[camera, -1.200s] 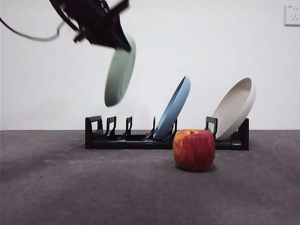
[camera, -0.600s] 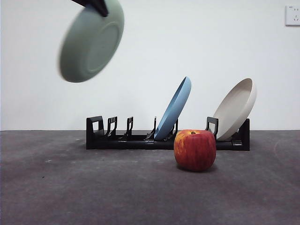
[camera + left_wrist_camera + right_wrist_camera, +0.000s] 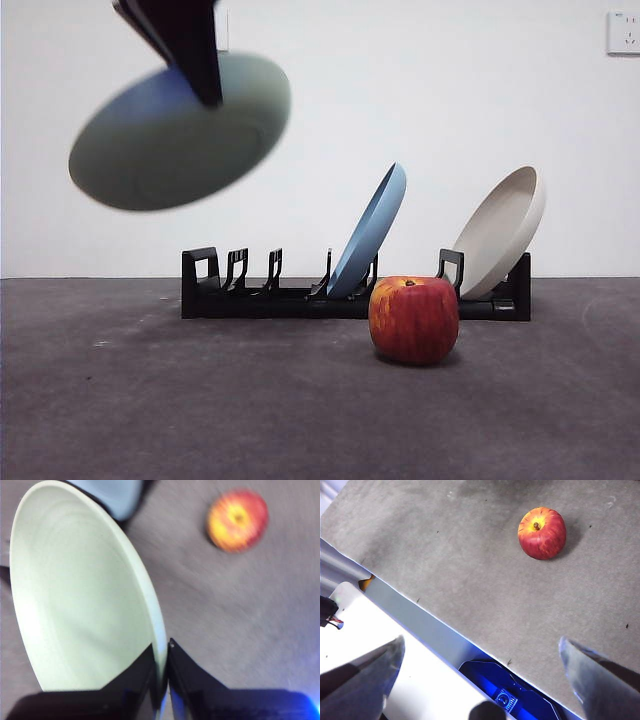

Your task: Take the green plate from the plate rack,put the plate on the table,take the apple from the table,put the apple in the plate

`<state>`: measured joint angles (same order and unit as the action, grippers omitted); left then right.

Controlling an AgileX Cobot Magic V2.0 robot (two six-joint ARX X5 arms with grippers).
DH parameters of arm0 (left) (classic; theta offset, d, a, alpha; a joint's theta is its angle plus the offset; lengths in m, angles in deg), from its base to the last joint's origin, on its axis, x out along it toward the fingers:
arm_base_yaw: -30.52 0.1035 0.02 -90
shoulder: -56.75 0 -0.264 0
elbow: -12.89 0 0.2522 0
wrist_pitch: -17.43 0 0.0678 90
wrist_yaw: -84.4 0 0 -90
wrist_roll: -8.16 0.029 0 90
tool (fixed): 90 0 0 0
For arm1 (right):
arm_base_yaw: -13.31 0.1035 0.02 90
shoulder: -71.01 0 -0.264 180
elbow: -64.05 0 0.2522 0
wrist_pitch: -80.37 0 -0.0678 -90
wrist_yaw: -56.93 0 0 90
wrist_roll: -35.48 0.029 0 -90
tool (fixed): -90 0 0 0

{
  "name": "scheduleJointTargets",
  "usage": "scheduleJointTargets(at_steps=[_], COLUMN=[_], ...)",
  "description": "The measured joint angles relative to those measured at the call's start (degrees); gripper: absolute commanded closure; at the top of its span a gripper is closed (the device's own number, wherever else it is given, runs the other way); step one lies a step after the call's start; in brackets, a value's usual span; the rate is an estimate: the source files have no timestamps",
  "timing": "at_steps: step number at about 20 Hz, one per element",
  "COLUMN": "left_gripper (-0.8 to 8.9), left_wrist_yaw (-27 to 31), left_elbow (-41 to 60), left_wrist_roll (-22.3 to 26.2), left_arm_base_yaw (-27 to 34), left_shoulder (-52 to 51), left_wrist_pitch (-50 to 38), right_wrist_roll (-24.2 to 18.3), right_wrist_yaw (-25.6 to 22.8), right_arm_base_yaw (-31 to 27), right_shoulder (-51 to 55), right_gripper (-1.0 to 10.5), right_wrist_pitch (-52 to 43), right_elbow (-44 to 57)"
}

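My left gripper [image 3: 205, 85] is shut on the rim of the green plate [image 3: 175, 135] and holds it tilted, high in the air above the table's left side; its pale inside fills the left wrist view [image 3: 80, 590]. The plate rack [image 3: 260, 290] stands at the back of the table [image 3: 200, 400]. The apple [image 3: 413, 318] sits on the table in front of the rack, to the right; it shows in the left wrist view [image 3: 237, 520] and the right wrist view [image 3: 542, 533]. My right gripper [image 3: 480, 665] is open, above the table's edge, far from the apple.
A blue plate [image 3: 370, 232] leans in the rack's middle and a cream-white plate [image 3: 500, 232] leans at its right end. A blue-lit base [image 3: 505, 690] lies below the table edge in the right wrist view.
The left gripper has carried the green plate left and toward the camera, and tipped it from near upright toward flat. The apple and other plates have not moved.
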<state>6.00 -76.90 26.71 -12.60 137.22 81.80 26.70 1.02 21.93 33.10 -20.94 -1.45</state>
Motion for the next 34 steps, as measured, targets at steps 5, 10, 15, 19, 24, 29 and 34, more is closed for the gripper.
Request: scheduleJointTargets(at_steps=[5,10,15,19,24,29,34], left_gripper=[8.19,8.19,8.19,8.19,8.19,8.20,7.54], left_wrist_yaw=[4.2,8.0,12.3,13.3,15.0,16.7,14.5], left_elbow=[9.8,19.1,25.1,26.2,26.3,26.3,26.3], left_wrist_roll=[0.4,0.8,2.1,4.2,5.4,5.9,5.9], left_arm_base_yaw=[-4.0,-7.8,-11.3,-13.3,-13.7,-13.7,-13.7], left_shoulder=[0.0,0.2,0.5,2.7,8.8,12.2,12.9], left_wrist_pitch=[-7.1,-14.5,-22.3,-25.9,-26.5,-28.9,-31.9], right_wrist_roll=[0.0,0.0,0.0,0.0,0.0,0.0,0.0], right_wrist_yaw=[0.0,0.0,0.0,0.0,0.2,0.2,0.2], right_arm_base_yaw=[0.0,0.0,0.0,0.0,0.0,0.0,0.0], right_shoulder=[0.0,0.0,0.0,0.0,0.0,0.0,0.0], right_gripper=[2.6,2.6,2.6,2.6,2.6,2.6,2.6], right_wrist_pitch=[0.2,0.2,0.2,0.2,0.3,1.3,1.3], right_elbow=[0.0,0.0,0.0,0.0,0.0,0.0,0.0])
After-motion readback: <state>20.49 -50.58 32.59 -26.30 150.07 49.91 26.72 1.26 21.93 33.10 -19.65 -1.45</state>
